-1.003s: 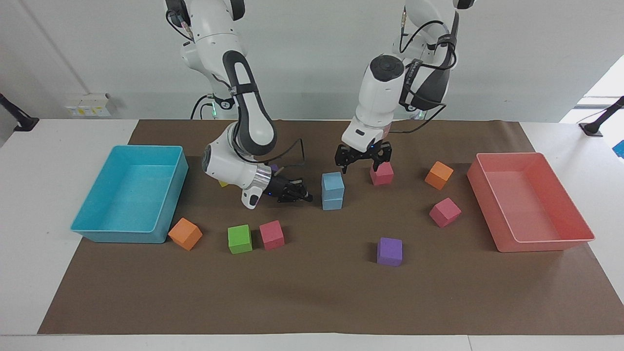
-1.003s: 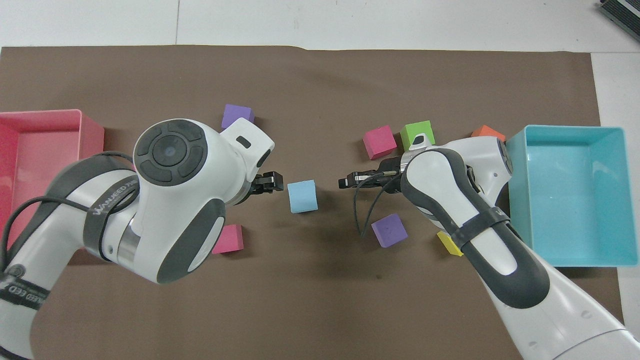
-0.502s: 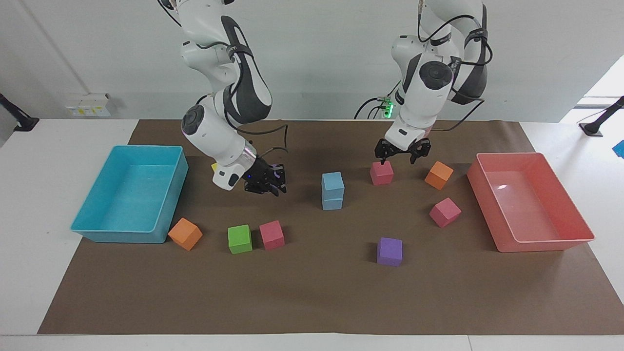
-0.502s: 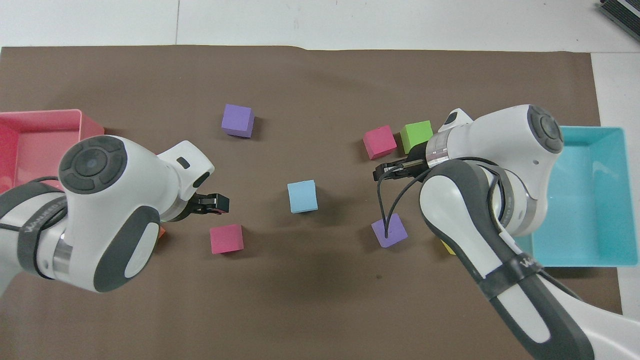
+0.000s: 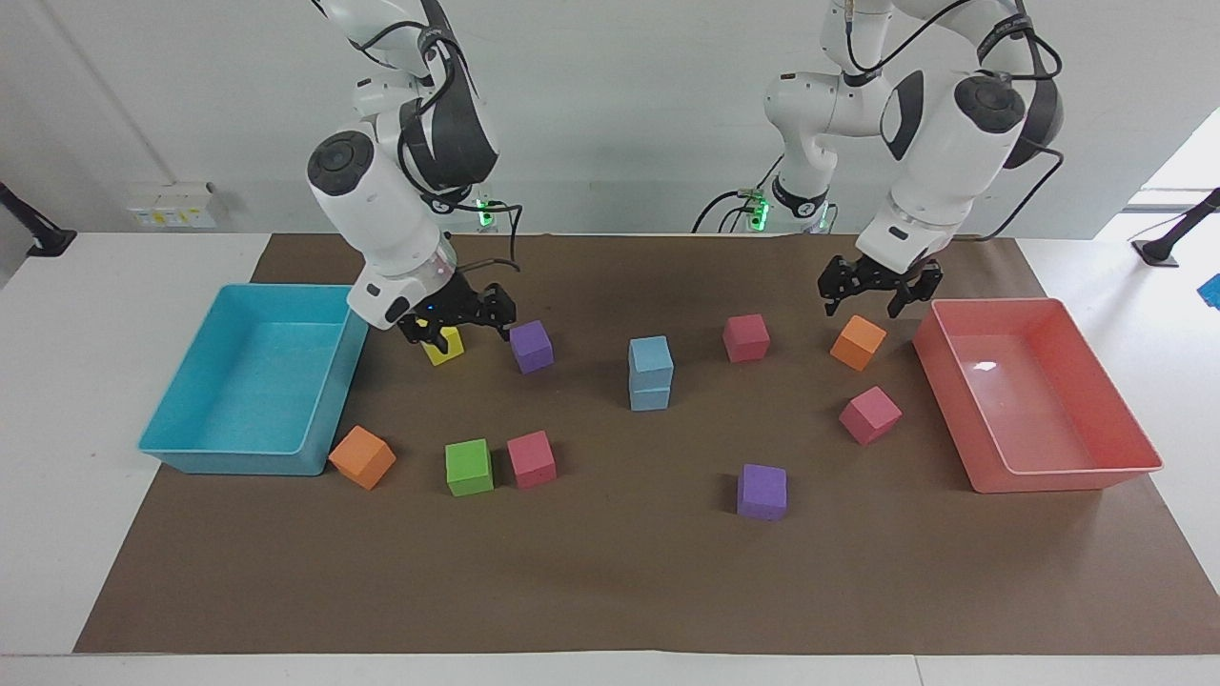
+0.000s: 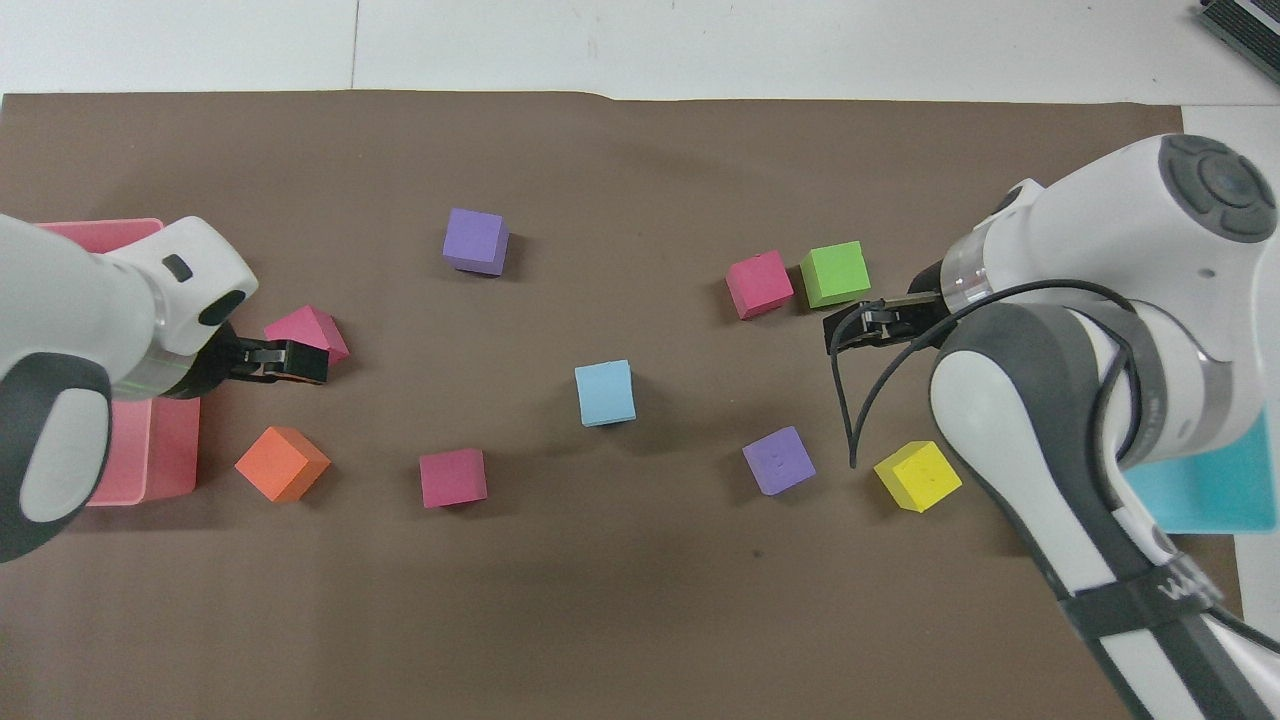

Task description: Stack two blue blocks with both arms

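The two blue blocks (image 5: 651, 373) stand stacked mid-table, untouched. Both arms have drawn back from them: the left gripper (image 5: 880, 290), jaws spread, near the pink cube (image 5: 858, 342) closest to the red tray; the right gripper (image 5: 456, 314), newly opened and empty, over the yellow cube (image 5: 443, 347). The stack appears complete.

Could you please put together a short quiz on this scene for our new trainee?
1. True or false: the two blue blocks stand stacked, one on top of the other.
2. Which tray is the open left hand closest to? A. the cyan tray. B. the red tray. C. neither; it is midway between them.
3. How many purple cubes lie on the brown mat?

Key: 1. True. 2. B. 3. Two.
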Robot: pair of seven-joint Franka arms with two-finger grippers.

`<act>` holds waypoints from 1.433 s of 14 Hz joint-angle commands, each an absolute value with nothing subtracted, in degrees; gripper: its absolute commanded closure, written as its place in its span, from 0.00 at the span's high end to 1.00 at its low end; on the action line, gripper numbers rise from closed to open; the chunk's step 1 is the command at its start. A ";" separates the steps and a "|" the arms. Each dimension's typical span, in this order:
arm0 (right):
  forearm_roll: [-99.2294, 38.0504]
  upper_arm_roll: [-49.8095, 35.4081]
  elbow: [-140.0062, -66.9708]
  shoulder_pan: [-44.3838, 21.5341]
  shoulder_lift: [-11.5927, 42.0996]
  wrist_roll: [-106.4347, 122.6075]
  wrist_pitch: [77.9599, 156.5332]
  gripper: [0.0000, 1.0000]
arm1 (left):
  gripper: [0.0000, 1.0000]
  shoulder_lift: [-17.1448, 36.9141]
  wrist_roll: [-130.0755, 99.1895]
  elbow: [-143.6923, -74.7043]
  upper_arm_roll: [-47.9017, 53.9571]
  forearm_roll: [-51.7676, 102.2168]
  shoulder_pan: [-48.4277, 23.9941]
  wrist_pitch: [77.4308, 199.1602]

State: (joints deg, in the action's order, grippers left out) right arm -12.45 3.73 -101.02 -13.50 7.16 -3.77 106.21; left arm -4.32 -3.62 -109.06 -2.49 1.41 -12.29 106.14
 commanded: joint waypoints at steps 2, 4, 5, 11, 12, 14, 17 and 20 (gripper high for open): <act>-9.50 3.60 -100.46 -8.54 4.49 -10.09 101.87 1.00 | 1.00 -0.28 3.24 -97.68 -1.93 0.80 -7.31 97.84; -6.17 3.60 -100.46 -6.08 3.08 -11.86 99.86 1.00 | 1.00 1.57 3.34 -91.79 -1.76 -1.05 -5.81 94.15; -4.67 3.52 -100.46 -4.93 2.21 -11.87 98.89 1.00 | 1.00 2.28 3.34 -89.06 -1.76 -1.58 -5.28 92.04; -1.41 3.60 -98.98 -2.20 -3.33 -11.60 92.92 1.00 | 1.00 8.17 6.23 -74.89 -2.37 -1.93 -2.29 81.92; -1.32 3.60 -97.40 -2.20 -3.60 -11.78 90.12 1.00 | 1.00 7.56 6.41 -75.14 -1.94 -2.02 -2.46 81.74; -1.06 3.52 -93.10 -2.20 -3.52 -11.08 86.76 1.00 | 1.00 6.16 6.42 -76.98 -1.76 -1.94 -2.46 81.30; 0.88 2.46 -89.04 -2.99 -3.43 -9.24 85.96 1.00 | 1.00 3.43 6.68 -81.29 -1.76 -1.50 -2.46 81.65; 0.88 2.46 -89.72 -3.08 -3.95 -5.39 86.40 1.00 | 1.00 2.20 6.68 -83.32 -1.93 -1.41 -2.37 82.18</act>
